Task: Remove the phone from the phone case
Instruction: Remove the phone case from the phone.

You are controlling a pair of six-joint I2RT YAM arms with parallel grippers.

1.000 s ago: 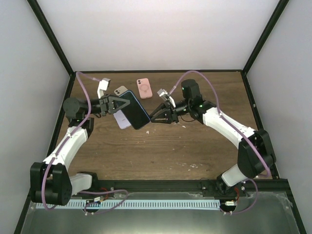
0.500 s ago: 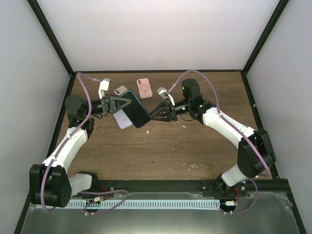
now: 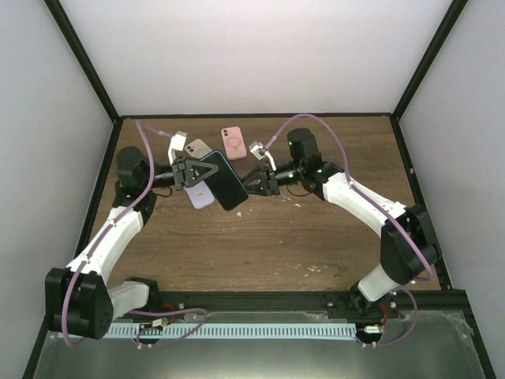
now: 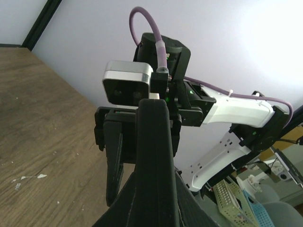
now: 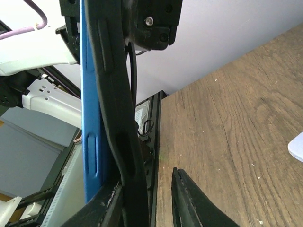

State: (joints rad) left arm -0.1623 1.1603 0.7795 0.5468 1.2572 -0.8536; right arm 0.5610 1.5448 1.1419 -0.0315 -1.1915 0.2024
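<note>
Bright, even, diffuse light throughout.
Shadows on the table [image 3: 260, 237] are faint; the wall [image 4: 246, 33] washes out to white.

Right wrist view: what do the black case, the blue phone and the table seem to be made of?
The black case: likely soft rubber or silicone, matte, with moulded button bumps. The blue phone: probably a coated metal edge, smooth, with a slight sheen. The table: wood or wood-look laminate, matte, with visible grain.

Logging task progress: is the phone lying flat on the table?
No, the left gripper holds the phone up, tilted, above the table.
</note>
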